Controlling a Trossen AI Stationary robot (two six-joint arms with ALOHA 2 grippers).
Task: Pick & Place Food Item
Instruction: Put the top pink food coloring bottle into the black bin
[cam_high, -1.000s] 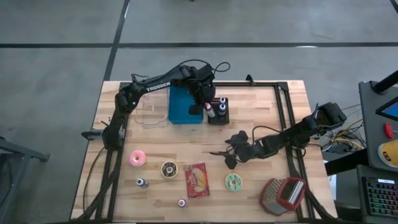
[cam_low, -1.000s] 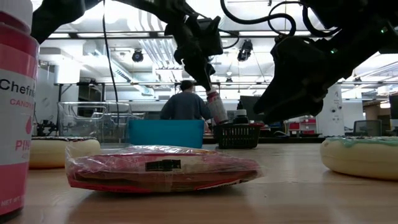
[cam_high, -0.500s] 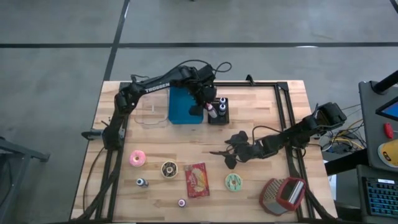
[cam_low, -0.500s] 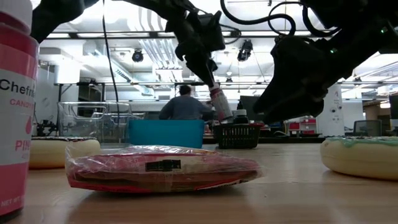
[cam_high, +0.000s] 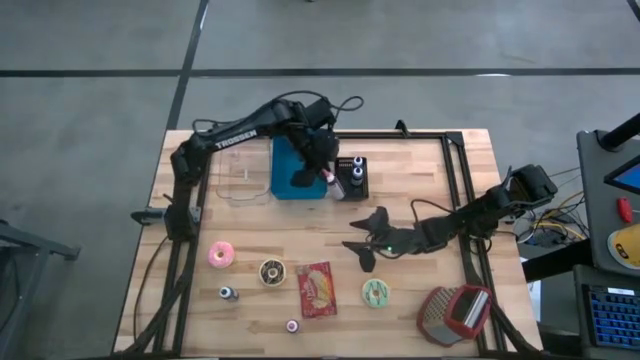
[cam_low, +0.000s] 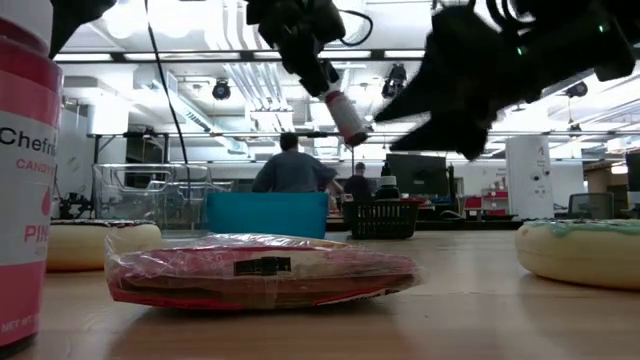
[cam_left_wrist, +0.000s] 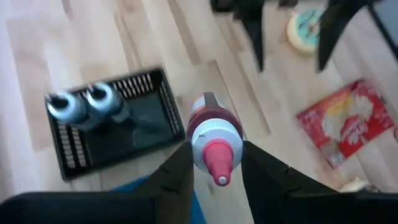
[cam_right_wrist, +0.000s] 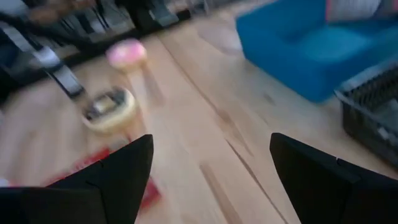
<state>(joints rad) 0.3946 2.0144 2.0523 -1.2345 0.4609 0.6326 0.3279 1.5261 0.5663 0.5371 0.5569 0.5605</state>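
Observation:
A small bottle (cam_high: 327, 177) with a pink cap and a grey collar hangs in the air over the gap between the blue bin (cam_high: 293, 170) and the black basket (cam_high: 352, 180), with my left gripper (cam_high: 318, 168) shut on it. In the low view the bottle (cam_low: 345, 116) is well above the table. Two more bottles (cam_left_wrist: 81, 103) stand in the basket (cam_left_wrist: 124, 140). My right gripper (cam_high: 366, 242) hovers open over the middle of the table, with nothing between its fingers (cam_right_wrist: 118, 177). My left gripper pinches the bottle's cap end at the grey collar (cam_left_wrist: 198, 144) between its two fingers, one finger (cam_left_wrist: 177, 171) on each side. The fingers slant down from above. The bottle hangs tilted below them, bottom end lowest, clear of the basket and the table.
Near the front lie a pink donut (cam_high: 220, 254), a chocolate donut (cam_high: 272, 271), a red food packet (cam_high: 317, 288), a green-iced donut (cam_high: 376, 292) and two small jars (cam_high: 229, 293). A clear tub (cam_high: 240, 180) stands left of the bin; a red and grey object (cam_high: 455, 312) lies front right.
My left gripper has risen, carrying the bottle up out of the black basket and slightly toward the blue bin; the bottle stays tilted in the hold. My right gripper has lifted a little and tipped its fingers up toward level, staying open.

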